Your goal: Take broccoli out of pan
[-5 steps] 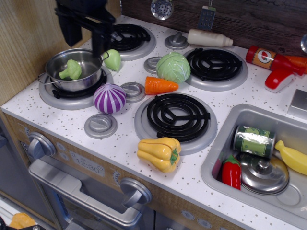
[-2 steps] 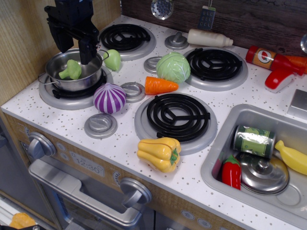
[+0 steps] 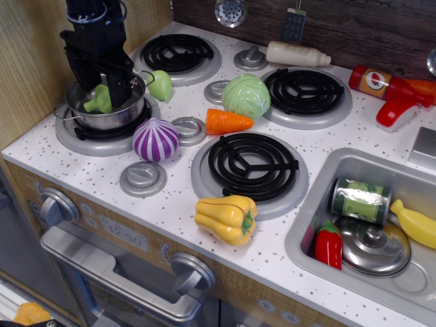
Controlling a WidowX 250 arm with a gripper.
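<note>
The broccoli point(image 3: 97, 101), a small light-green lumpy toy, lies inside the pan point(image 3: 109, 117), a shiny steel pot on the front left burner. My black gripper point(image 3: 100, 83) hangs over the pan with its fingers lowered into it, open, one finger on each side of the broccoli. The fingers hide part of the broccoli's head.
A pale-green pear toy point(image 3: 160, 84) sits just right of the pan. A purple onion point(image 3: 155, 139), carrot point(image 3: 227, 121) and cabbage point(image 3: 246, 95) lie nearby. A yellow pepper point(image 3: 227, 219) is at the front. The sink point(image 3: 354, 163) at the right holds a can, lid, red pepper and banana. A wooden wall stands left.
The gripper has moved left and down from behind the pan, and its fingers now reach into the pan around the broccoli. The broccoli and pan have not moved.
</note>
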